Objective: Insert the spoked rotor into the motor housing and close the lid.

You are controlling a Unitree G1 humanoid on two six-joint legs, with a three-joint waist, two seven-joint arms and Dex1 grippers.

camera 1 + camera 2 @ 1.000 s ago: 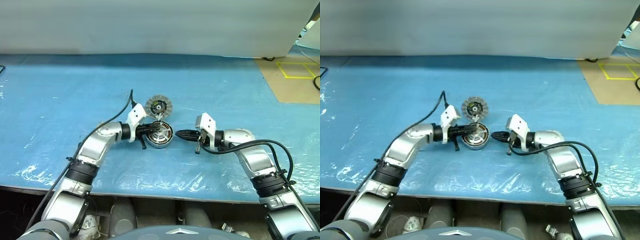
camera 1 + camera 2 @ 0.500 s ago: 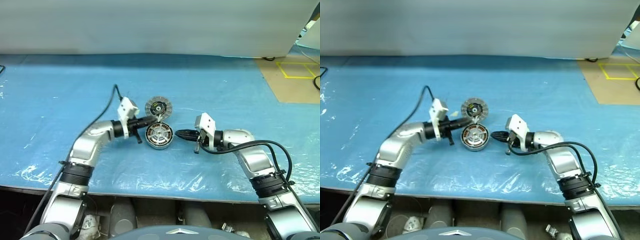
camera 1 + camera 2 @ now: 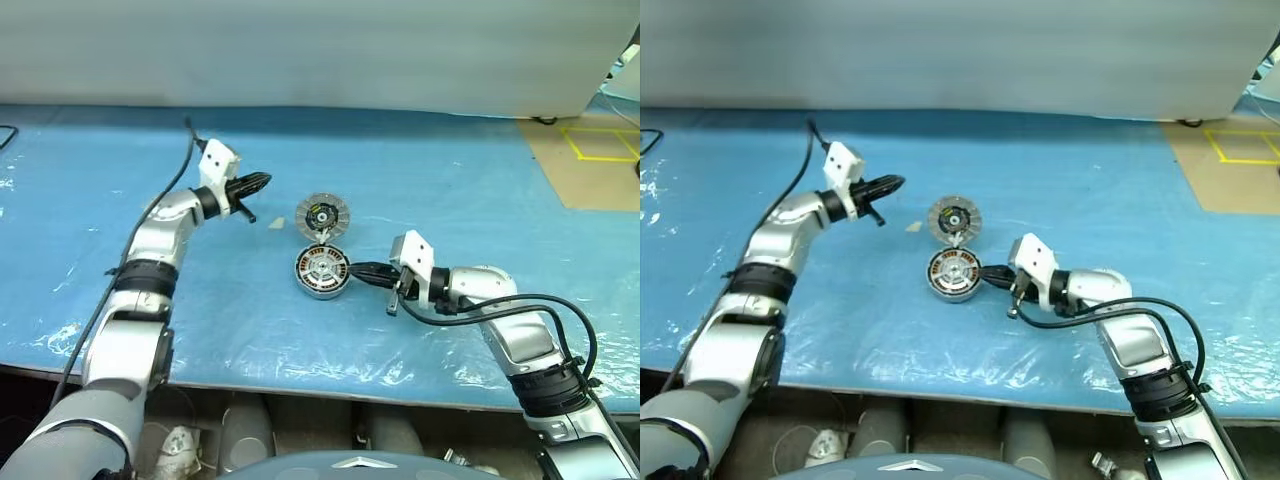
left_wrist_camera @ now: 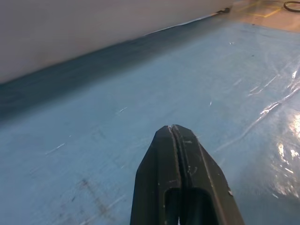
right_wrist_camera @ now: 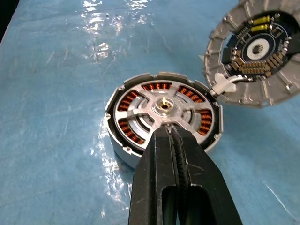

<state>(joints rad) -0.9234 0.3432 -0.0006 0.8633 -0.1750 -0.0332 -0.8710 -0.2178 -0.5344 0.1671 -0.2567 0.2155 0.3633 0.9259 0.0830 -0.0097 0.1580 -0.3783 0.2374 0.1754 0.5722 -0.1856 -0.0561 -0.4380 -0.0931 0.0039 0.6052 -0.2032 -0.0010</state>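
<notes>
The motor housing (image 3: 321, 271) is a short silver casing with copper windings, lying face up on the blue table; the right wrist view shows a silver spoked plate with a brass centre (image 5: 163, 106) inside it. Just behind it the lid leans tilted, joined to the housing by a small white tab (image 5: 224, 84). My right gripper (image 3: 354, 269) is shut and empty, with its tips at the housing's right edge. My left gripper (image 3: 265, 179) is shut and empty, raised well off to the lid's left. The lid is open.
Blue plastic sheeting (image 3: 450, 190) covers the table, crinkled near the front edge. A small beige scrap (image 3: 277, 222) lies left of the lid. A white wall (image 3: 300, 50) runs along the back. Tan floor with yellow tape (image 3: 590, 150) lies at the far right.
My left gripper has lifted off the housing and swung away to the far left. The housing's face now shows uncovered. The right gripper has barely moved.
</notes>
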